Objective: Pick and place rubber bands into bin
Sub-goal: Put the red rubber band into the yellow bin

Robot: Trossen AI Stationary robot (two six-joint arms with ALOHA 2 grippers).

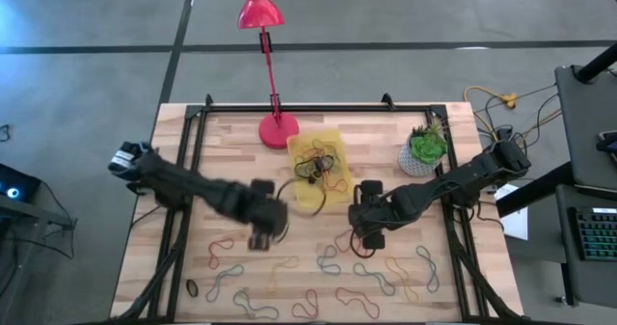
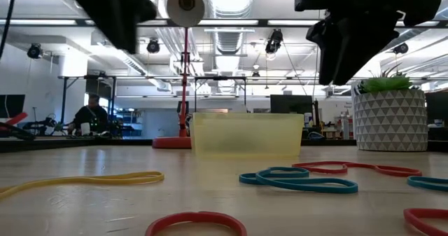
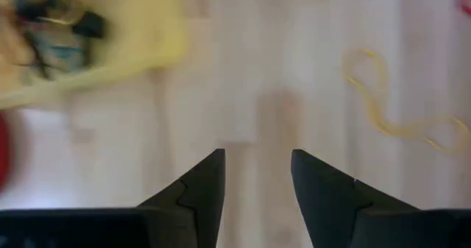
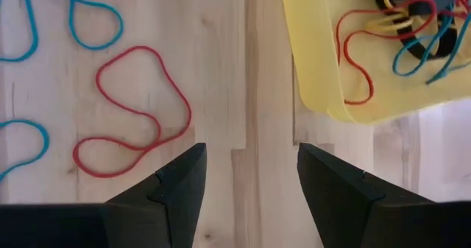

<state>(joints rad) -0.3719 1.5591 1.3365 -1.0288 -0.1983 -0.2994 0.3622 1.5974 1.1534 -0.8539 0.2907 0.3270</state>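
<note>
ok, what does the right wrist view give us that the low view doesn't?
Right wrist only: the inside of the bin, with red, blue, yellow and black rubber bands piled in it, one red band lying near its wall, plus the right gripper open and empty over bare wood.

Low only: the white plant pot, the lamp, a person in the room behind.

Both: the yellow bin and loose red and blue bands on the table.

My left arm reaches in from the table's left edge toward the centre; its left gripper (image 3: 256,176) is raised above the tabletop, fingers parted, nothing between them. My right arm extends from the right edge toward the middle; the right gripper (image 4: 252,173) hangs above the surface, jaws spread, empty.
</note>
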